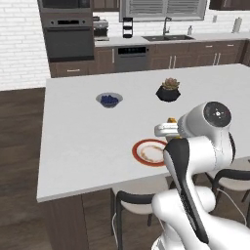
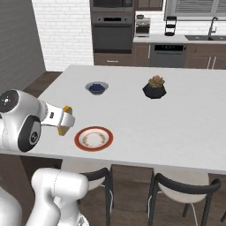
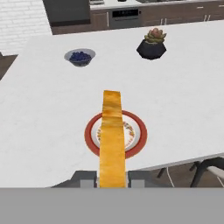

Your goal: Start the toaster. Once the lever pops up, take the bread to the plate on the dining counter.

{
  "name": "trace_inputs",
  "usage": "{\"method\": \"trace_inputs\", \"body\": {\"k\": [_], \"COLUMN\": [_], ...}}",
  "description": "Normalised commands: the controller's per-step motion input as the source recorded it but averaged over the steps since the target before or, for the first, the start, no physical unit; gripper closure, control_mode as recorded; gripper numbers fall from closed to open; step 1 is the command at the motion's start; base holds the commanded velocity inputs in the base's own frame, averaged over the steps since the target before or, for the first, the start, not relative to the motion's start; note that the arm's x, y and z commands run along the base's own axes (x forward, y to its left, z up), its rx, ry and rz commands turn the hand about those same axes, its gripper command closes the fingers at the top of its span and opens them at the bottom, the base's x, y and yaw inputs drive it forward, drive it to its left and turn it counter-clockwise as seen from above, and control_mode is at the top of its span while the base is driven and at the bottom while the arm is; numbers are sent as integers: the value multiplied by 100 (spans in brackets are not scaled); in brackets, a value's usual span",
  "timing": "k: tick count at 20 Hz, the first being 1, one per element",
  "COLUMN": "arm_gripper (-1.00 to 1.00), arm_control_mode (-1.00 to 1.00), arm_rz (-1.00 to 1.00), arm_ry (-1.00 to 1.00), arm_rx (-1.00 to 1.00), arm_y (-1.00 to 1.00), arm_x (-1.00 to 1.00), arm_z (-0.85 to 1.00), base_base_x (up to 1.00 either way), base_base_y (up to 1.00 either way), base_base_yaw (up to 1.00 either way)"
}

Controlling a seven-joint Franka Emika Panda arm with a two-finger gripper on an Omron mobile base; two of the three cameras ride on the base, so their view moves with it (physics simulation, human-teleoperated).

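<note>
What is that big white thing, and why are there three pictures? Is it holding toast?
The white thing is a robot arm in a pretend, computer-made kitchen. Two pictures come from cameras behind the arm, one to its left and one to its right, so they show the same counter from two sides. The third comes from a camera on the robot's hand, looking along its fingers.

On the big white dining counter lie a red-rimmed plate, a small grey bowl and a little plant in a black pot.

Yes, it holds toast! The gripper is pinching a slice of bread by its edge. In the hand picture the bread lines up with the plate, not resting on it.
</note>
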Motion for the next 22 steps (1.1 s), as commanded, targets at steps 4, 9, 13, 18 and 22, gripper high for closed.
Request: {"method": "trace_inputs", "body": {"k": [4,9,13,18,22], "arm_gripper": [100,100,100,100,100], "arm_control_mode": [-100,-100,-100,-100,-100], "arm_rz": [0,2,13,19,16], "arm_ry": [0,0,2,19,19], "arm_rx": [0,6,16,24,10], "arm_y": [0,-17,-5,-13,-6], "arm_x": [18,40,51,53,44], "arm_z": [-6,-37,-31,-28,-30], "base_base_x": [11,0,0,0,0], "base_base_y": [0,0,0,0,0], "base_base_yaw": [0,0,0,0,0]}}
